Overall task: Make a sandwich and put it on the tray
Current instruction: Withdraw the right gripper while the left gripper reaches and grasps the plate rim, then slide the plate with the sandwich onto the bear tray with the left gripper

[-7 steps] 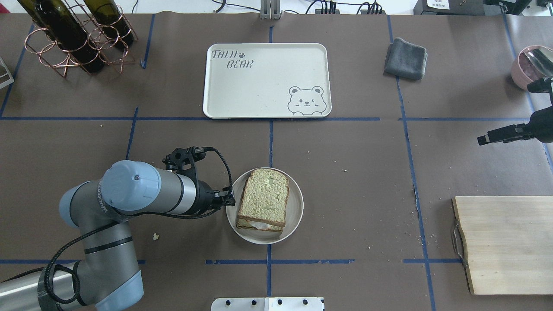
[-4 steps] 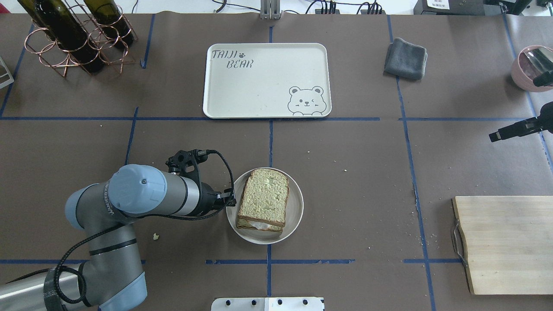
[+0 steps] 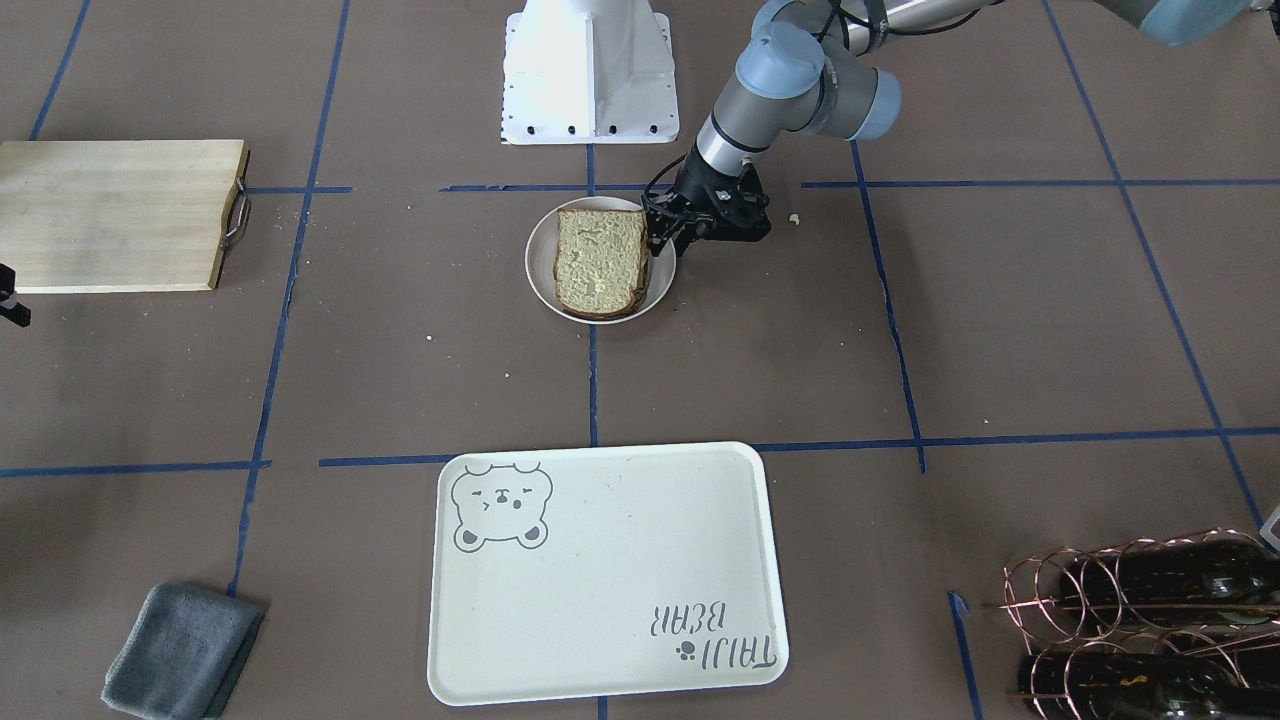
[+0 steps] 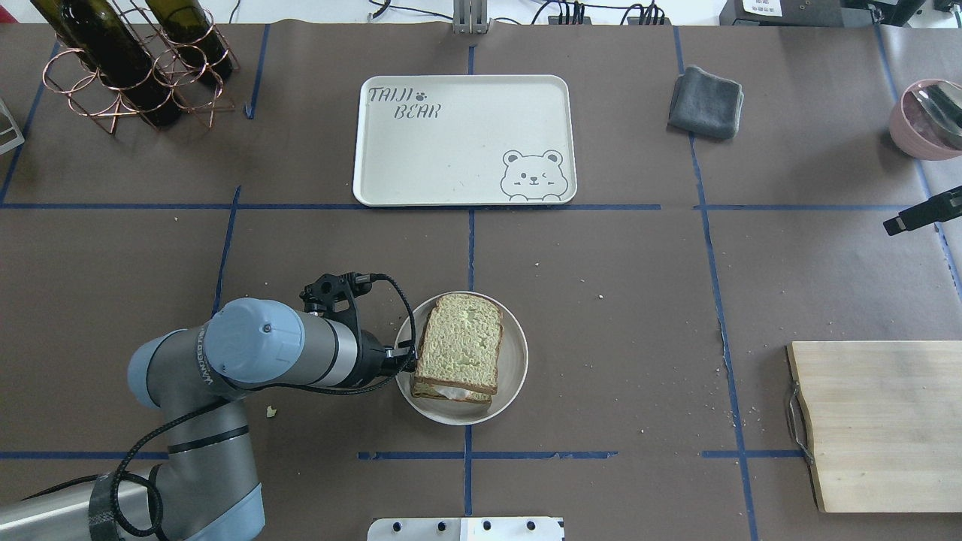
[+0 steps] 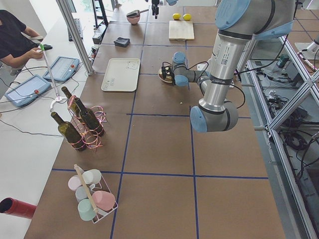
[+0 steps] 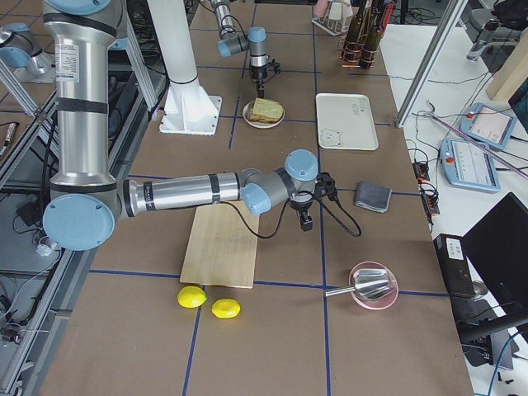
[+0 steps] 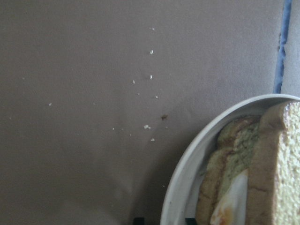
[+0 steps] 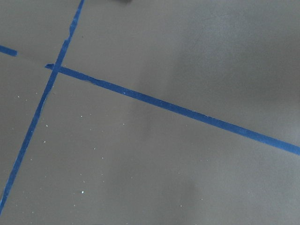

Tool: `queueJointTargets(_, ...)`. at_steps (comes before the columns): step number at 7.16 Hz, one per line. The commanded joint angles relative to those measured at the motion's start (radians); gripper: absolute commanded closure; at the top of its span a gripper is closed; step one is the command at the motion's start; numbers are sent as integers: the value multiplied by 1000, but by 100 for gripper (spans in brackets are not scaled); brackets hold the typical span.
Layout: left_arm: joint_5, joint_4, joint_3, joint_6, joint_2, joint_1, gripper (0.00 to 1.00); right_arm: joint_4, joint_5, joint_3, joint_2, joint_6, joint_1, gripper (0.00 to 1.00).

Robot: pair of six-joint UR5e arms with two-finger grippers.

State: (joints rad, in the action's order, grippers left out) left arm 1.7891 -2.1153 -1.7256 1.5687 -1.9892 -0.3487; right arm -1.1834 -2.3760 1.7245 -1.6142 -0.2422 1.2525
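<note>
The sandwich [image 4: 458, 347], two tan bread slices with a white egg between them, lies on a small round white plate [image 4: 513, 361] at mid-table. It also shows in the front view [image 3: 600, 262] and the left wrist view [image 7: 262, 187]. My left gripper [image 4: 406, 353] is low at the plate's left rim and open, its dark fingertips [image 7: 138, 219] on either side of the rim. The cream tray [image 4: 451, 150] lies empty beyond the plate. My right gripper [image 4: 913, 215] hangs over bare table at the right edge; I cannot tell if it is open or shut.
A wooden cutting board [image 4: 879, 421] lies at the near right. A grey cloth [image 4: 706, 101] and a pink bowl [image 4: 928, 120] sit at the far right. A wire rack of wine bottles [image 4: 135, 68] stands at the far left. Crumbs dot the table.
My left gripper has moved right, up to the plate's left rim. My right arm has drawn back toward the right edge and farther from me.
</note>
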Motion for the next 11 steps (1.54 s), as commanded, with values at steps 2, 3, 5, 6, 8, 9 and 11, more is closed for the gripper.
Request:
queueJointTargets(2,4,-3,-2,2,-2,4,100,-7,-2,6,-6,4,4,0)
queueJointTargets(3,4,-12,-14,7,-2,4,100,-7,-5,6,-9,6,4,0)
queueJointTargets(5,6,-171,-23,182,1,-1,100,-7,-6,6,-9,6,4,0)
queueJointTargets(6,4,-237,-17,292,-2,-15,100,-7,-8,6,-9,6,5,0)
queueJointTargets(8,4,-232,32,414,-92,-71,100,-2,-8,12,-24,6,7,0)
queueJointTargets(9,1,-221,105,513,-158,-100,100,-2,-8,24,-36,6,7,0)
queueJointTargets(11,-25,-140,317,603,-332,-180,100,1,-8,50,-65,6,7,0)
